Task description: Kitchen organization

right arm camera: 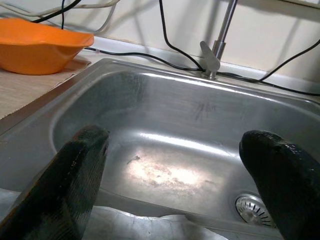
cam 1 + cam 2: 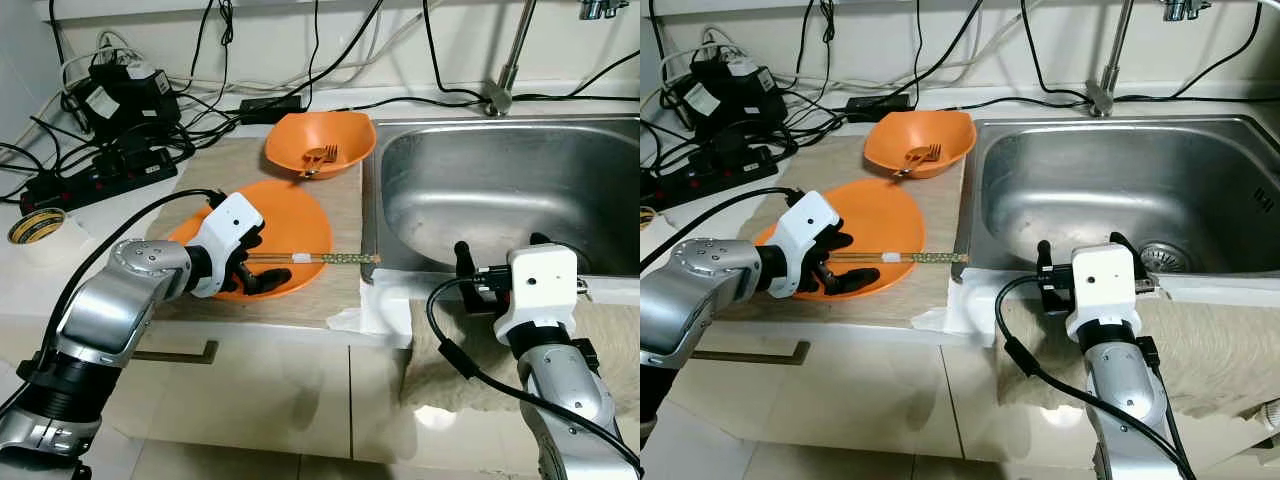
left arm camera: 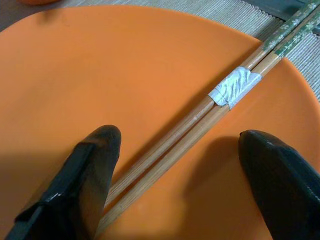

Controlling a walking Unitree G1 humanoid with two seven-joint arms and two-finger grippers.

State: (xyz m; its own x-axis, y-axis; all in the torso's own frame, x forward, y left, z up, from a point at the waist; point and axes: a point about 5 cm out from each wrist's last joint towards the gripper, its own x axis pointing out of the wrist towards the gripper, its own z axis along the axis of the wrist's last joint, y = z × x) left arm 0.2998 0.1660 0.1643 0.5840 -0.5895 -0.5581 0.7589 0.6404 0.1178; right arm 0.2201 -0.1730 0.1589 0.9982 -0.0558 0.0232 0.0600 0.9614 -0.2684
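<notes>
While our left gripper hangs wide open astride the taped chopsticks lying on the orange plate, we judge them light, stiff and slippery; best pinched near the tape. Our right gripper, also open, faces the sink.

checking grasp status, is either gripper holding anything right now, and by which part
Nothing is held. The left gripper is open, straddling the taped wooden chopsticks on the flat orange plate; the right gripper is open over the steel sink.
</notes>
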